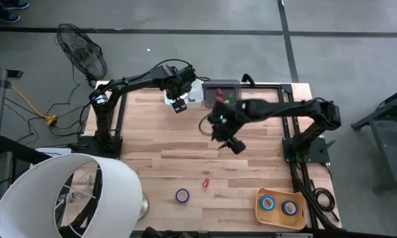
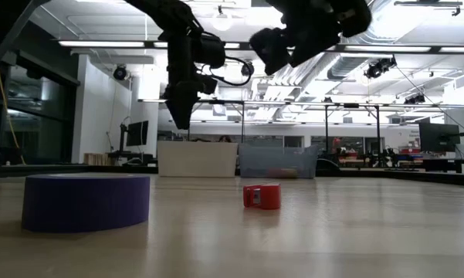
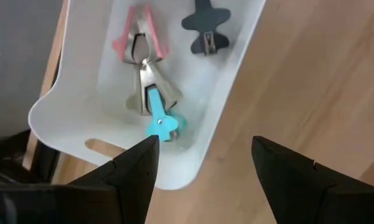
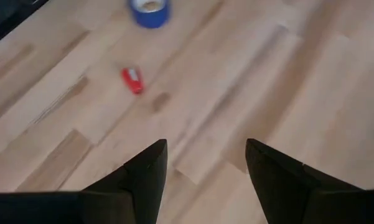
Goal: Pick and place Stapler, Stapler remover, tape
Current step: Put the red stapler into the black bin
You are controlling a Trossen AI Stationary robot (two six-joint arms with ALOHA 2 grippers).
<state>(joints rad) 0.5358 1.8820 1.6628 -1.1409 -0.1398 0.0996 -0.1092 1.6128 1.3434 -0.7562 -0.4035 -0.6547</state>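
A small red stapler (image 1: 206, 182) (image 4: 132, 79) (image 2: 261, 195) lies on the wooden table near its front. A blue tape roll (image 1: 182, 195) (image 4: 149, 11) (image 2: 85, 201) lies flat beside it. A white tray (image 3: 230, 68) (image 1: 194, 98) at the far edge holds pink (image 3: 137, 34), black (image 3: 205, 28) and cyan (image 3: 158, 118) staple removers. My left gripper (image 1: 179, 106) (image 3: 202, 165) hangs open above the tray's near rim. My right gripper (image 1: 234, 144) (image 4: 205, 171) hovers open over the table's middle, pointing slantwise down toward the stapler and tape, and holds nothing.
A grey bin (image 1: 226, 91) (image 2: 278, 161) stands right of the white tray. A wooden tray (image 1: 281, 217) at the front right corner holds two tape rolls. A lampshade (image 1: 66, 195) and a fan (image 1: 82, 49) stand off the table's left side. Bare wood lies between the arms.
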